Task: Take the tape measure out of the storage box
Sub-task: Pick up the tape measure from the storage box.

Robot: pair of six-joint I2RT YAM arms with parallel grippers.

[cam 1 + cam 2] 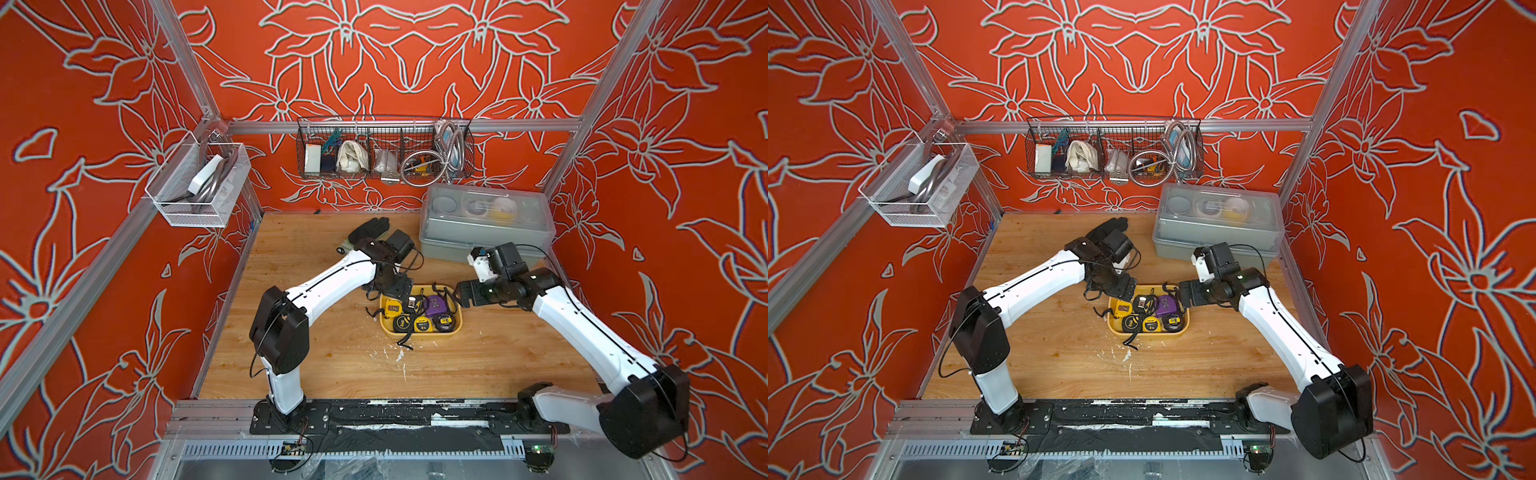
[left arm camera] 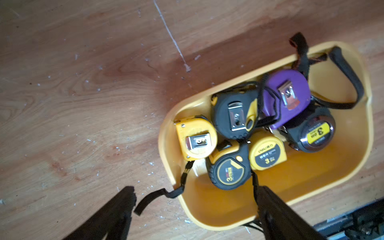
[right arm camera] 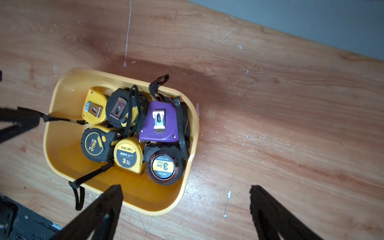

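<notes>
Tapered black fingers (image 2: 278, 216), glossy rounded storage box (image 2: 218, 207)

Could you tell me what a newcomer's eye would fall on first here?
The red floral walls around the cell strike first. Next, the yellow storage box mid-table, crowded with six tape measures, a purple tape measure among them. The left gripper and right gripper hover open at its opposite ends.
</notes>
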